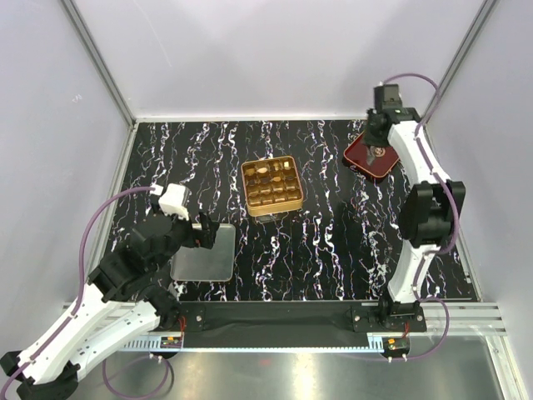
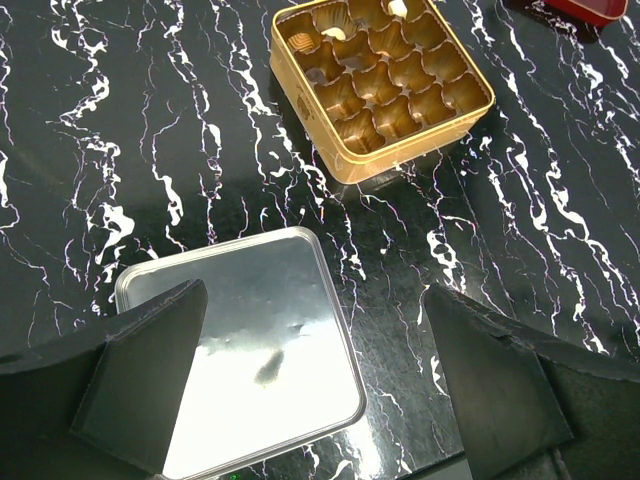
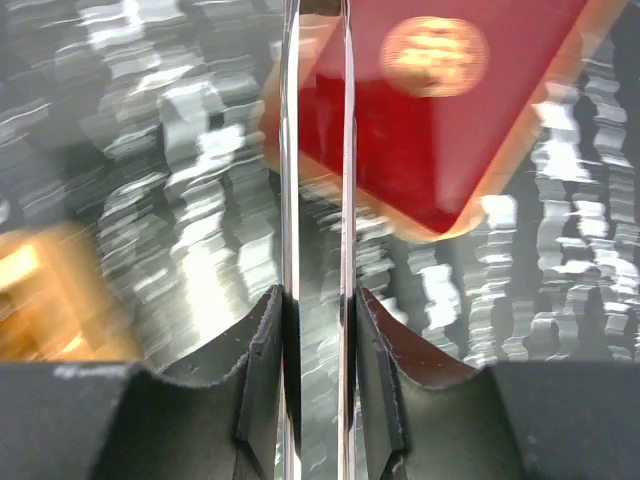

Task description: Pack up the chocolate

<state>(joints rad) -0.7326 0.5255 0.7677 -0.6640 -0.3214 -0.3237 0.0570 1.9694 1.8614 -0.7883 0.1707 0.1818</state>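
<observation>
The gold tin point(image 1: 271, 185) with its grid of cells stands mid-table. A few small tan and pale chocolate pieces point(image 1: 265, 172) lie in its far cells; most cells look bare in the left wrist view point(image 2: 385, 85), where the pieces point(image 2: 332, 33) show at the top. My left gripper point(image 1: 200, 232) is open and empty, its jaws wide apart over the right edge of a flat silver lid point(image 2: 250, 350). My right gripper point(image 1: 376, 137) hovers over the dark red tray point(image 1: 371, 158). In the right wrist view my right gripper point(image 3: 318, 340) is shut on a small dark brown piece between the tips of its two long thin blades.
The red tray point(image 3: 440, 130) carries a round gold emblem and lies at the back right near the enclosure wall. The silver lid point(image 1: 202, 252) lies front left. White walls and metal posts bound the black marbled table point(image 1: 333, 233). The right wrist view is blurred.
</observation>
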